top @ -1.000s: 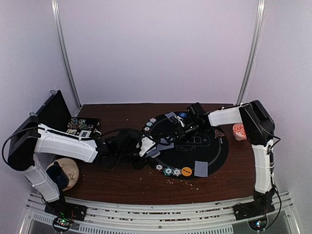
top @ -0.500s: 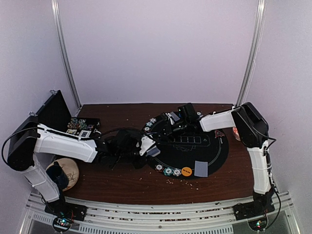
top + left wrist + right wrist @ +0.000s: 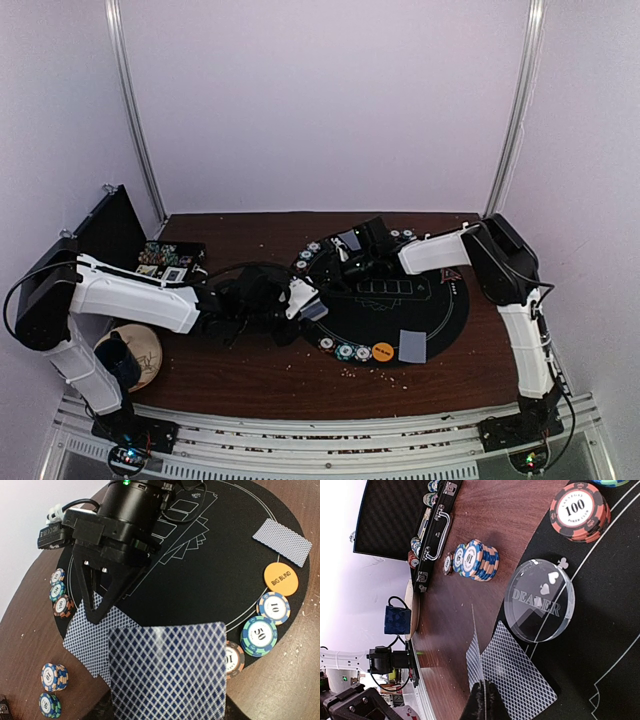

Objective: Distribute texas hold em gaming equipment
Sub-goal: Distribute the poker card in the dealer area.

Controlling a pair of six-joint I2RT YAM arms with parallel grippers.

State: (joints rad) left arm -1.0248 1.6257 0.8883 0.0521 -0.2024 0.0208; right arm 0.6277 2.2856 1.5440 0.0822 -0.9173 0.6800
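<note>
The left gripper (image 3: 302,300) is clamped on a grey-blue, diamond-backed playing card (image 3: 167,672), holding it out flat just over the left rim of the large round black mat with white lines (image 3: 225,570). Just beyond it, the right gripper (image 3: 94,615) points down with its jaws pressed together. Its tips hold a second grey-blue card (image 3: 85,642) in the air above the mat's left rim, on the dark brown wooden table (image 3: 300,680).

A clear round dealer button (image 3: 540,605) lies on the mat just beside that second card. Three small striped chip stacks (image 3: 57,591) crowd the rim behind the right gripper, and two more chip stacks (image 3: 51,677) stand on the wood near that card. Along the near rim sit three striped chips (image 3: 259,635) and an orange disc (image 3: 281,578), with a third grey-blue card (image 3: 282,542) just inside them. Bare mat shows between the right gripper and the orange disc. An open black case (image 3: 150,255) lies at the table's back left, well apart from the mat.

The left fingers are hidden under the held card, whose lower edge is cut off in the left wrist view. It is unclear whether the left gripper holds one card or several.
</note>
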